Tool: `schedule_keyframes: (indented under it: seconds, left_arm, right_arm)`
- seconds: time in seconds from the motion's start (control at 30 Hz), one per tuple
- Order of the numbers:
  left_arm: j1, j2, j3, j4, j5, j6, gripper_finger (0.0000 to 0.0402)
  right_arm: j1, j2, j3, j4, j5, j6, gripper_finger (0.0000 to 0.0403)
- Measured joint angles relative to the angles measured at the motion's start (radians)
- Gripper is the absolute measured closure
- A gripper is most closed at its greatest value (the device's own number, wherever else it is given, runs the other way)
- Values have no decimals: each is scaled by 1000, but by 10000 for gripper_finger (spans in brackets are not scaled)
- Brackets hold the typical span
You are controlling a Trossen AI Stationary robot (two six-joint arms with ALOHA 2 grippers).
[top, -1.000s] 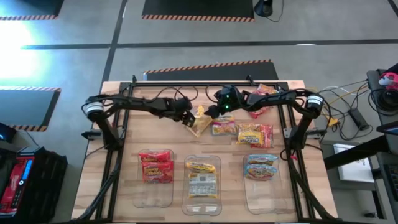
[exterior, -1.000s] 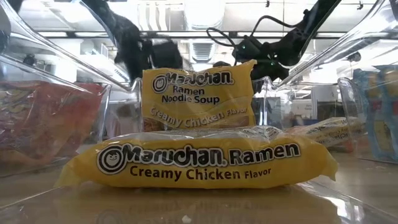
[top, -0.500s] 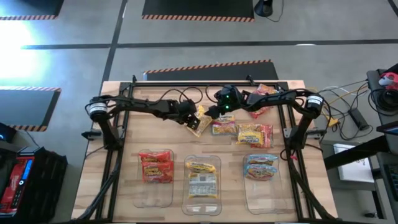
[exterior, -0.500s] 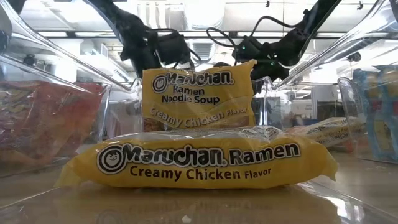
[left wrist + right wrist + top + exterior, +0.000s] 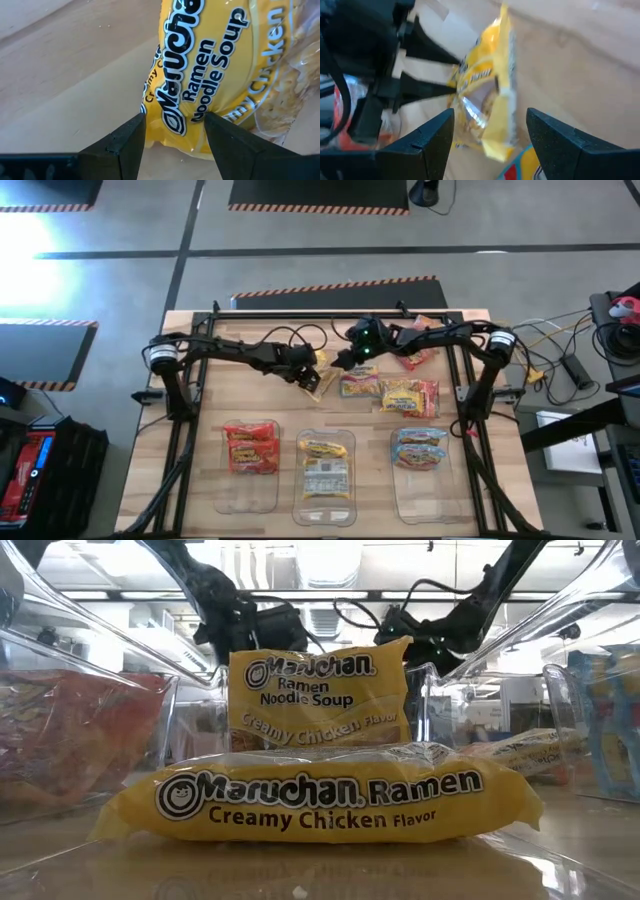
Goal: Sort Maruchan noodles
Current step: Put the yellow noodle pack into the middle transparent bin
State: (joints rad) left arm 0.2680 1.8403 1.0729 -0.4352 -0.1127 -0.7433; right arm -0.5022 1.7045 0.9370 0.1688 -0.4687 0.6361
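My left gripper [image 5: 312, 377] is at the table's far middle, shut on a yellow Maruchan noodles packet [image 5: 322, 376], which the left wrist view shows as the packet [image 5: 220, 60]. My right gripper [image 5: 342, 362] hangs open just to the right of it, and the packet [image 5: 485, 95] lies ahead of its fingers, untouched. Two more packets [image 5: 358, 385] [image 5: 410, 396] lie flat on the table, and a red one [image 5: 415, 358] lies under the right arm. Near the front edge stand three clear bins holding red [image 5: 250, 445], yellow [image 5: 324, 465] and blue [image 5: 420, 448] packets. My left gripper pinches the yellow packet between its two fingers at the packet's near end [image 5: 172, 120]. The fingers [image 5: 427, 87] slant down at it from the table's left, and the packet runs on away from them. It sits tilted on edge. Whether its lower end touches the table I cannot tell.
The low view looks through the middle bin, where one yellow packet [image 5: 320, 800] lies flat and another [image 5: 318, 690] stands behind it. The two arms are close together over the far middle. Bare wood [image 5: 220, 395] shows between the arms and the bins.
My left gripper has gone a little toward the table's front edge and down, taking the yellow packet with it. From above the packet now shows narrower than before.
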Motion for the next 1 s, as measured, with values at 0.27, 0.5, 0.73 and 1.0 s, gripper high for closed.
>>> schedule_keyframes:
  seconds: [0.27,0.5,0.73,1.0]
  left_arm:
    - [1,2,-2,0,0,21,213]
    - [1,3,-3,-1,0,24,213]
    - [1,4,-4,-4,0,25,212]
    - [1,-11,-5,-2,0,39,212]
  right_arm:
    - [-1,117,61,15,-85,0,167]
    - [0,221,176,23,-148,1,168]
    - [6,287,241,23,-253,0,174]
    - [12,293,240,16,-267,-8,229]
